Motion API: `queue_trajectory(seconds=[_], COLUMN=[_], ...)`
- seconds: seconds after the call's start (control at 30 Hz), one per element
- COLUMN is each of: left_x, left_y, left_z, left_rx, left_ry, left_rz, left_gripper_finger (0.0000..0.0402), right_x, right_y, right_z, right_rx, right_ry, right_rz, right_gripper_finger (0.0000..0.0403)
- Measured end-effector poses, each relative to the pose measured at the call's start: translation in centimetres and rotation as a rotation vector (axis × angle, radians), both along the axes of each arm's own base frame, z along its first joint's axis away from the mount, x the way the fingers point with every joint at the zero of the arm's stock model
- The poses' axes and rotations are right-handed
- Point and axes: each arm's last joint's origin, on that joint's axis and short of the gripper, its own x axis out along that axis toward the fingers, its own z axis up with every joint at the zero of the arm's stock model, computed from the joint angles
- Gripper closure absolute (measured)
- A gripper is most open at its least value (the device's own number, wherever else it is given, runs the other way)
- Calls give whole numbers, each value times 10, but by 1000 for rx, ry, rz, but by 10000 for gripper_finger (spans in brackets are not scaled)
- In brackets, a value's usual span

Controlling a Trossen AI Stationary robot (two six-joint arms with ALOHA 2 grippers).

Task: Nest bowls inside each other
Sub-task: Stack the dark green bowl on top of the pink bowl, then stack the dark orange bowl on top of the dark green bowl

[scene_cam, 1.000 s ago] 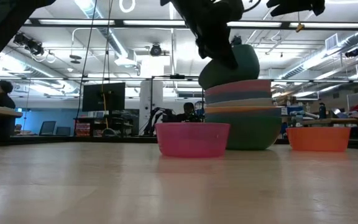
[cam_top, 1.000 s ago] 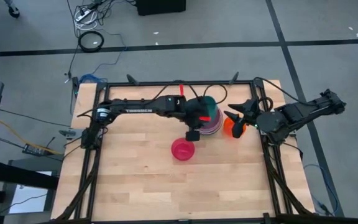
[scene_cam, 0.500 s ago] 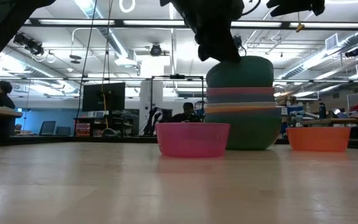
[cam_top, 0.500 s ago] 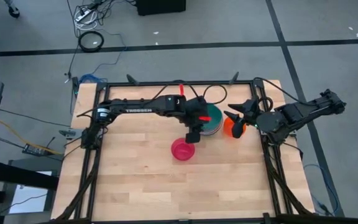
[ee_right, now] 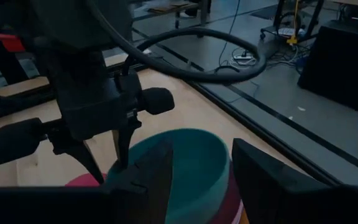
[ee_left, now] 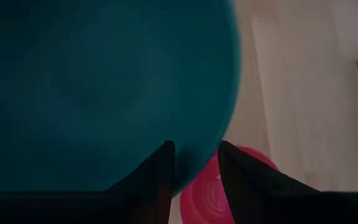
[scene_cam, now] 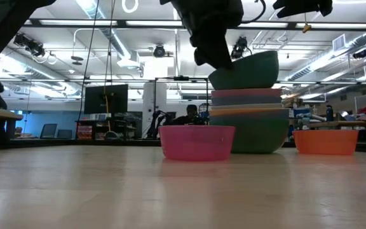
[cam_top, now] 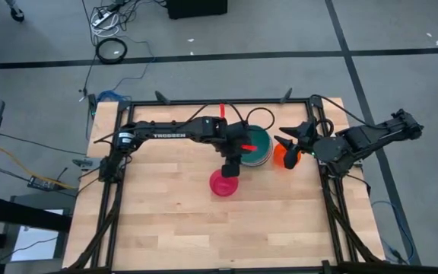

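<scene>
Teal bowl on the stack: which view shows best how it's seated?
Low view: the teal bowl sits tilted atop the stack. High view shows it partly covered by the left arm; left wrist view, a close blur; right wrist view, its inside.

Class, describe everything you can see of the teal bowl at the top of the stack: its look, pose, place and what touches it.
The teal bowl is plain, round and smooth, apparently plastic, and upright with its opening upward. It sits topmost in the stack of nested bowls near the table's far edge, riding high and slightly tilted, not fully sunk in. The left tool stands open at its rim, on the side toward the pink bowl; whether it touches the rim cannot be told.
</scene>
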Motion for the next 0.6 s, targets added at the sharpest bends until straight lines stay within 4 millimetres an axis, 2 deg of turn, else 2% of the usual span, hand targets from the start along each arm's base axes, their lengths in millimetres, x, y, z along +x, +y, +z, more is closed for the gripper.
queue_trajectory(seconds=[0.17, 0.6], left_x=[1, 2], left_y=[0, 2], left_z=[5, 44], left_rx=[12, 79], left_ry=[-26, -136], left_rz=[10, 13], left_gripper_finger=[270, 270], right_x=[0, 0], right_y=[0, 0], right_z=[0, 0], right_rx=[0, 1], right_ry=[0, 2], right_rz=[-1, -3], right_gripper_finger=[247, 247])
